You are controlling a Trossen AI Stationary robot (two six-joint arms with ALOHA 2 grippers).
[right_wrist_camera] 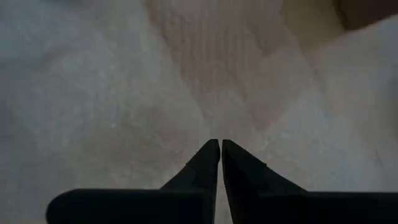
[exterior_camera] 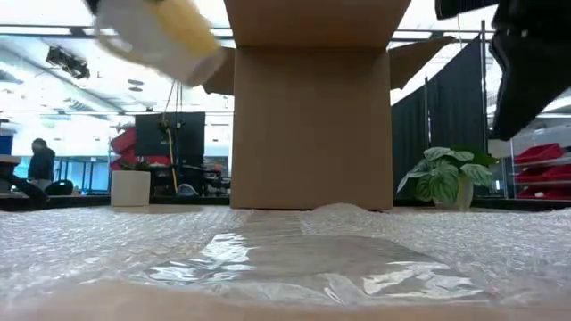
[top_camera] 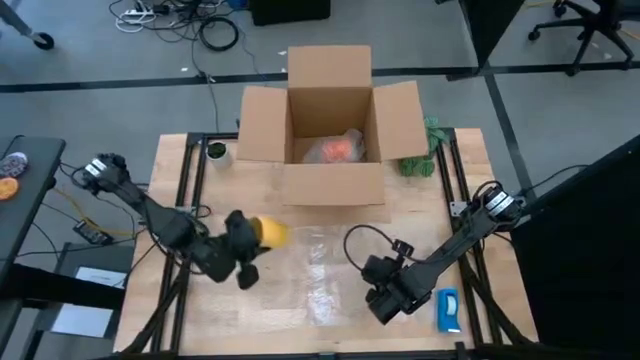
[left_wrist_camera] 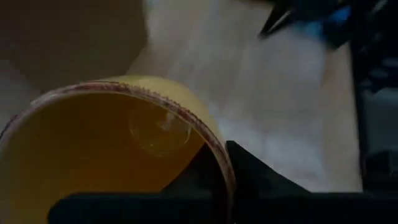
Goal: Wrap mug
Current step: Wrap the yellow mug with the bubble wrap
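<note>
High view: left gripper (top_camera: 252, 240) clamps the mug (top_camera: 271, 233) at 9 o'clock of the bubble wrap (top_camera: 325, 270); set it down centred. The cardboard box (top_camera: 335, 125) holds an orange, already-wrapped item (top_camera: 338, 149). Left wrist view: fingers pinch the rim. Right wrist view: right gripper (right_wrist_camera: 220, 146) closed, empty.

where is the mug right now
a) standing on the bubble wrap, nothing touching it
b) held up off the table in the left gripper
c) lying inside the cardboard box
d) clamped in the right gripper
b: the high view shows the left gripper closed on the yellow-orange mug, and the low view shows the mug raised well above the bubble wrap; the right gripper is shut on nothing.
</note>
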